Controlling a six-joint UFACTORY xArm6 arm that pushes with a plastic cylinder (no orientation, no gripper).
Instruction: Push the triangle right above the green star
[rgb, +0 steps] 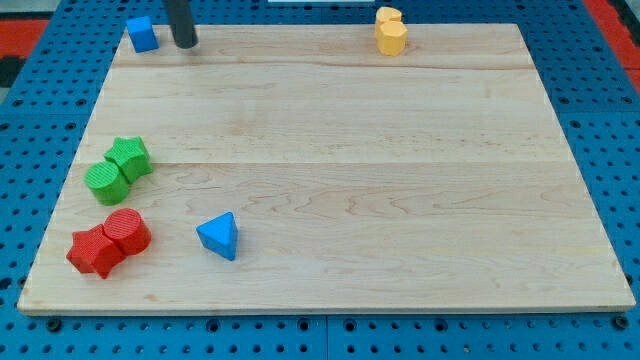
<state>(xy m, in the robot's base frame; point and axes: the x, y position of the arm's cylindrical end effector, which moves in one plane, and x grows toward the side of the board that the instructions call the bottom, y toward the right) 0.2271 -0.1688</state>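
1. My tip (186, 45): a bare rod end, nothing to open or close, holding nothing. It rests on the board at the view's top left, just beside the blue cube (143, 34), to that block's right. Cannot tell if they touch; a thin gap seems to show.
2. Blue triangle (219, 237): the task's block, low on the board, left of centre, well apart from my tip. Nothing touches it.
3. Green star (130, 157): at the board's left edge, touching the green cylinder (105, 183) below-left of it.
4. Red cylinder (127, 231) and red star (94, 252) sit together at the bottom left, near the triangle's left.
5. Two yellow blocks, a hexagon and another just behind it, at the top edge, far from the action.
6. Step, as judged: approach not yet made. Next move likely calls for bringing my tip round to the triangle's lower right, then pushing up-left, skirting the green pair, to stop above the star.
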